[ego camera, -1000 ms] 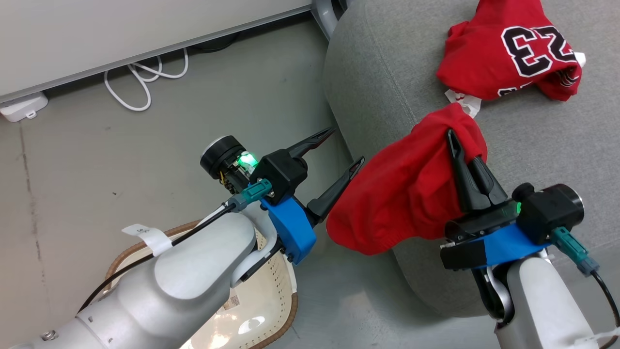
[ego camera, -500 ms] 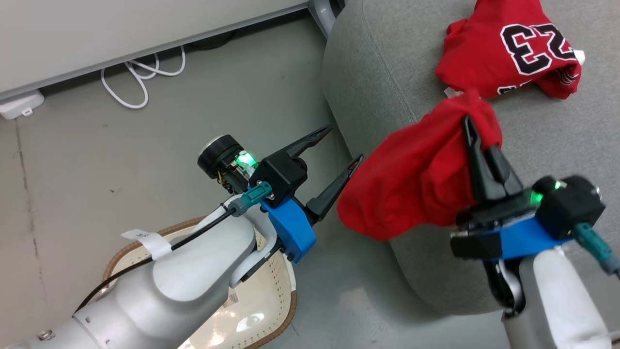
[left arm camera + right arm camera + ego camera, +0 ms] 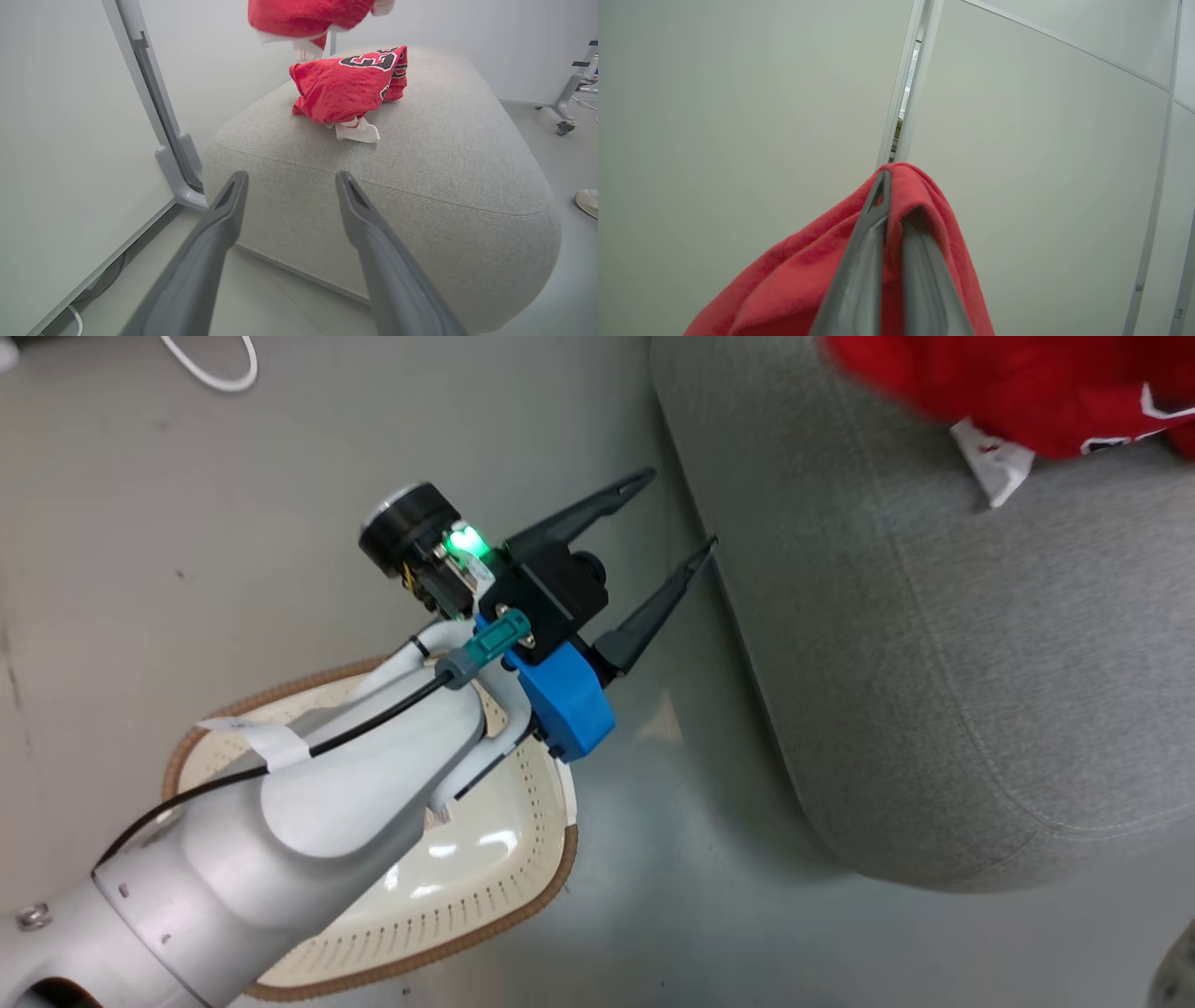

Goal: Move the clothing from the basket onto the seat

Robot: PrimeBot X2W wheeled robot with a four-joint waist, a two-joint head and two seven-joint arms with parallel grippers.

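Red garment (image 3: 784, 284) raised, jersey (image 3: 343, 88) on seat (image 3: 448, 158)

The plain red garment (image 3: 303, 16) now hangs higher, above the jersey (image 3: 341, 88).

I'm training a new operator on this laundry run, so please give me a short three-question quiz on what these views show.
1. True or false: the jaws of the left gripper are shut on fabric.
2. What lies on the seat? A) the jersey marked "23"; B) a blue towel; C) a white pillow.
3. In a few words: what do the jaws of the right gripper hold?

Key:
1. False. They stand open and empty.
2. A.
3. The plain red garment, pinched between shut jaws.
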